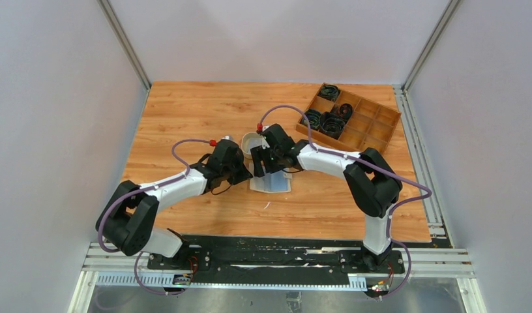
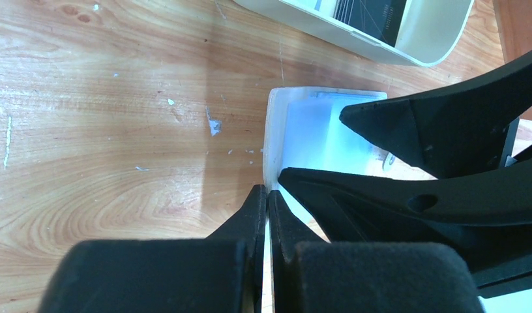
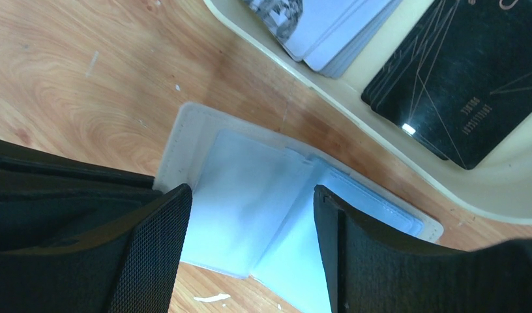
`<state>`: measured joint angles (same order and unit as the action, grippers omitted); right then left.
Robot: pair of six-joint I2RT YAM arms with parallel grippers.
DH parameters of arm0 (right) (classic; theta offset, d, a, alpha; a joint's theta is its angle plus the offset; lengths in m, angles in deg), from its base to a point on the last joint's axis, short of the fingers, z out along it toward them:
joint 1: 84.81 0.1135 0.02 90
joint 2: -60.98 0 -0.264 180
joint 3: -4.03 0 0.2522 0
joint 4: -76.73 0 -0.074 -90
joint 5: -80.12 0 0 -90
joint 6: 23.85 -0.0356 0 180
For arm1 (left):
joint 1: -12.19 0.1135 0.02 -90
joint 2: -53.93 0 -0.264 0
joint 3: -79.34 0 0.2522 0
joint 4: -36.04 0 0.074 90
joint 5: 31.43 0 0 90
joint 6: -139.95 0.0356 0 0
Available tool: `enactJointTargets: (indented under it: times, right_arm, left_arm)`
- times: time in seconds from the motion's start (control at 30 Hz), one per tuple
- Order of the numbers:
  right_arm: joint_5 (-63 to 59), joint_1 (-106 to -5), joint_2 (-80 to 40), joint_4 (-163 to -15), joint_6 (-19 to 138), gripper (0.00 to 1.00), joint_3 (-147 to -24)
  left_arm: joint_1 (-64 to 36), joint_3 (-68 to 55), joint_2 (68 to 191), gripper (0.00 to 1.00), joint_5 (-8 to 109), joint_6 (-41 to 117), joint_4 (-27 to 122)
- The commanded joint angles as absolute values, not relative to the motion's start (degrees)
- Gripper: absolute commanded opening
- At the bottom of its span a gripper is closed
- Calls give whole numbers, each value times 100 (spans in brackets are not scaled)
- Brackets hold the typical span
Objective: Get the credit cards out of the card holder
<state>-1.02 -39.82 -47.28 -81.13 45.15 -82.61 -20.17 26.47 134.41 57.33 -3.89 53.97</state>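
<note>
Left claw (image 2: 267,203) pinches an edge of the card holder (image 2: 274,130) on the counter (image 2: 120,130); my right claw (image 3: 251,222) spreads wide over its pale blue card (image 3: 244,189). Next, I reckon: close, slide it out.

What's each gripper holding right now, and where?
The left gripper pinches the card holder by its edge; the right gripper is open over it, holding nothing.

One card holder (image 1: 273,184), one dish (image 1: 248,138), one tray (image 1: 374,128)

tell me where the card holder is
In the top view the card holder sits centre-frame just below the oval dish, left gripper at its left edge, right gripper over it.
</note>
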Motion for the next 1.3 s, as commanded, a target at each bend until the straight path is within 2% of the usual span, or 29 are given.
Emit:
enactJointTargets:
  times: [0.0,0.53,0.7,0.87,0.97,1.27]
  right_arm:
    - [-339,-3911,-4759,-7543,4903,72,-8169]
    - [-1854,-3937,-4474,-6571,5616,72,-8178]
    - [-1347,-3937,-3977,-6911,5547,72,-8063]
    - [-198,-3933,-3336,-7872,5128,73,-7631]
    - [240,-3920,-3337,-8324,4827,73,-7579]
    - [495,-3902,-3766,-8756,4575,73,-7682]
  left_arm:
    - [-2014,2480,13528,0,5841,-274,5424]
    - [-2015,2226,13672,0,5990,-85,5596]
    - [-2011,2026,13689,0,6046,-36,5873]
    - [-2015,1781,13629,0,6084,3,6167]
    - [-2015,1681,13610,0,6077,-38,6284]
    - [-2010,1586,13654,0,6134,-85,6459]
